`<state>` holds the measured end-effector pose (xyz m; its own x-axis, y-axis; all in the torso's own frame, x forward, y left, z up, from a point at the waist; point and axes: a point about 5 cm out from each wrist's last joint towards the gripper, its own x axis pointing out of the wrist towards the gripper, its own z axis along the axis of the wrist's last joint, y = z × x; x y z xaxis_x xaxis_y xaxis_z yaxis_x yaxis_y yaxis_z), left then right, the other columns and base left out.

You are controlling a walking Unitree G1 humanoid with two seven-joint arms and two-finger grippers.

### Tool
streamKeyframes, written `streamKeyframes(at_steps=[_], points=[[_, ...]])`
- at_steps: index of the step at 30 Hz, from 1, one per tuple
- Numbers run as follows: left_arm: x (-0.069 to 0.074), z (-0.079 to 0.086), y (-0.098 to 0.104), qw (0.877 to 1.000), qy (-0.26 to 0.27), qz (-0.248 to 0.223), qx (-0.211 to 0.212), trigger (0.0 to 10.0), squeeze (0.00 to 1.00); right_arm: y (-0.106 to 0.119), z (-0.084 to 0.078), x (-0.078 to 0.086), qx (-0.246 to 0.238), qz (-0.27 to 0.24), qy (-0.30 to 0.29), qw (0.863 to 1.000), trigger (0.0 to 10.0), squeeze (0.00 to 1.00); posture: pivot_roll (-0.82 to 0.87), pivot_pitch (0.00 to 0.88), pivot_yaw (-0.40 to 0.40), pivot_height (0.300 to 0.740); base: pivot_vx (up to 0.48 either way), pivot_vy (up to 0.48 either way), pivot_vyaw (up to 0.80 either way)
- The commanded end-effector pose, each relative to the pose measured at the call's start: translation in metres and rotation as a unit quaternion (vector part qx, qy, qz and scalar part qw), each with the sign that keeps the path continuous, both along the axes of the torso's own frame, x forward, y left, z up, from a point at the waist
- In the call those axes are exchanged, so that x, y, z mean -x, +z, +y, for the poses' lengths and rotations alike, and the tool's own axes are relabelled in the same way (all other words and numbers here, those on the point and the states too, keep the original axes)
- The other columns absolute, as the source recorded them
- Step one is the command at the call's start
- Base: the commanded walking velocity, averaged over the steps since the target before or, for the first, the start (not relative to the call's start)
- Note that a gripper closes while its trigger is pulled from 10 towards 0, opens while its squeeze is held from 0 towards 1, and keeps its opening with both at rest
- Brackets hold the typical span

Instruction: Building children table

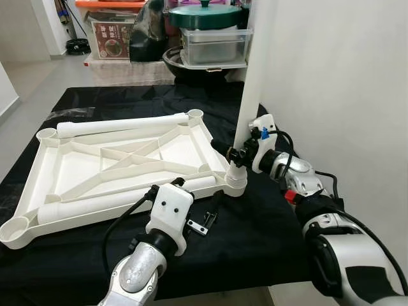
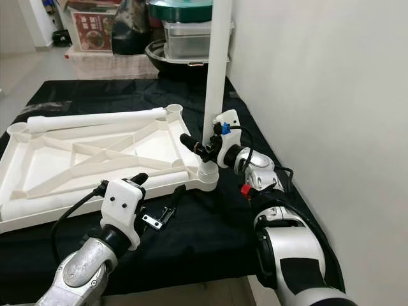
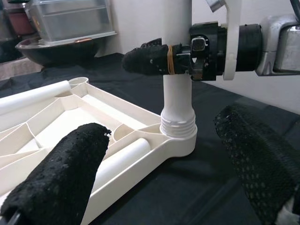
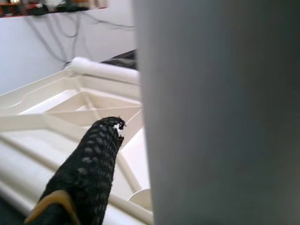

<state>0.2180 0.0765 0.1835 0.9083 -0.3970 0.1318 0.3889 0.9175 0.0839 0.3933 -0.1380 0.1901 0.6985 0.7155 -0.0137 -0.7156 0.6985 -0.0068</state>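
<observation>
A leg is held upright in the top's corner socket by the right gripper, fingers clamped on it. The left gripper is kept nearby, fingers apart. Next, the leg probably needs to be twisted tight.

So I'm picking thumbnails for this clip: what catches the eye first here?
First, the tall white leg standing upright in the near right corner socket of the upside-down white tabletop, with the right gripper closed around it low down. Next, the left gripper hovers open just in front of that corner, over the black cloth.
</observation>
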Motion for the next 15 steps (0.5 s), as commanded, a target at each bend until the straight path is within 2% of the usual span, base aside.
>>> streamKeyframes(at_steps=[1,9,11,12,13,14,15], points=[[0.001,0.000,0.002,1.000,-0.001,-0.003,-0.004,10.0,0.00,0.002,0.015,0.000,0.010,-0.002,0.036,0.999,0.0,0.00,0.15,0.022,-0.061,0.740,0.000,0.000,0.00],[0.002,0.001,0.002,1.000,0.000,-0.007,-0.011,10.0,0.00,0.005,0.013,-0.003,-0.024,-0.009,0.000,1.000,0.0,0.00,0.15,0.014,-0.061,0.740,0.000,0.000,0.00],[-0.001,0.003,0.003,1.000,0.002,-0.011,-0.012,10.0,0.00,0.006,0.007,-0.006,-0.043,-0.018,-0.066,0.997,0.0,0.00,0.15,0.008,-0.057,0.740,0.000,0.000,0.00],[-0.001,0.003,0.003,1.000,0.002,-0.011,-0.012,10.0,0.00,0.006,0.007,-0.006,-0.043,-0.018,-0.066,0.997,0.0,0.00,0.15,0.008,-0.057,0.740,0.000,0.000,0.00],[-0.002,0.003,0.003,1.000,0.004,-0.012,-0.012,10.0,0.00,0.006,0.005,-0.008,-0.049,-0.019,-0.091,0.994,0.0,0.00,0.14,0.007,-0.053,0.740,0.000,0.000,0.00],[-0.004,0.005,0.003,1.000,0.007,-0.014,-0.015,10.0,0.00,0.001,-0.004,-0.009,-0.048,-0.024,-0.192,0.980,0.0,0.00,0.13,0.002,-0.047,0.740,0.000,0.000,0.00],[-0.004,0.005,0.003,1.000,0.007,-0.014,-0.015,10.0,0.00,0.001,-0.004,-0.009,-0.048,-0.024,-0.192,0.980,0.0,0.00,0.13,0.002,-0.047,0.740,0.000,0.000,0.00]])
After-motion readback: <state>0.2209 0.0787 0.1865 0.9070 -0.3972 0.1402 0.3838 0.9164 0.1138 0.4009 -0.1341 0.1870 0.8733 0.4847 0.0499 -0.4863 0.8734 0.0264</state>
